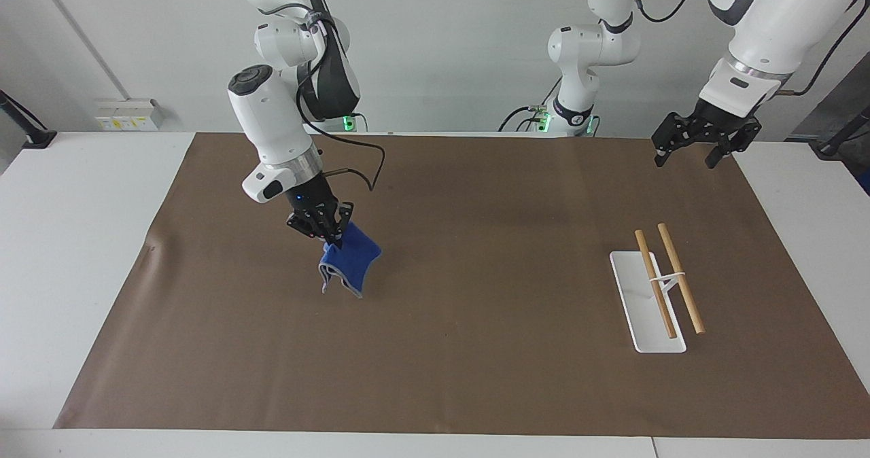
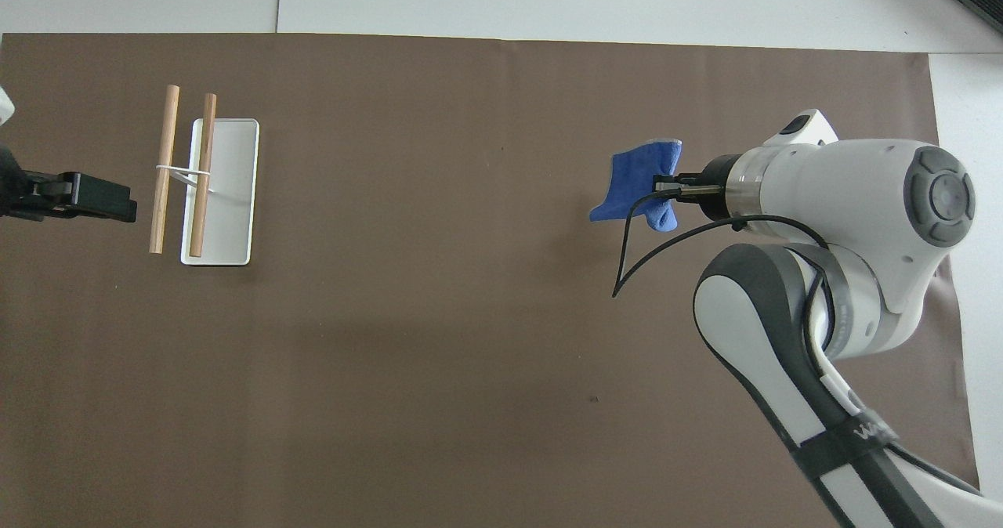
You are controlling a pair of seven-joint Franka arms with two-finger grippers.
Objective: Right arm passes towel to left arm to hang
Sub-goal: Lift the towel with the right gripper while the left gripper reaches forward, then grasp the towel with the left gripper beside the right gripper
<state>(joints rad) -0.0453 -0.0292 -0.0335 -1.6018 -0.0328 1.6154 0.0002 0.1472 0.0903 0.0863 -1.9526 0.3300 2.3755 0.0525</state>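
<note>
My right gripper (image 1: 327,232) (image 2: 662,189) is shut on the blue towel (image 1: 349,262) (image 2: 636,191) and holds it hanging in the air over the brown mat, toward the right arm's end of the table. My left gripper (image 1: 688,151) (image 2: 117,203) is open and empty, held in the air near the mat's edge at the left arm's end, beside the rack. The rack (image 1: 666,280) (image 2: 184,171) has two wooden rods on a white base.
A brown mat (image 1: 476,349) (image 2: 439,340) covers most of the white table. The white rack base (image 1: 639,305) (image 2: 231,199) lies toward the left arm's end. A black cable (image 2: 627,262) loops from the right wrist.
</note>
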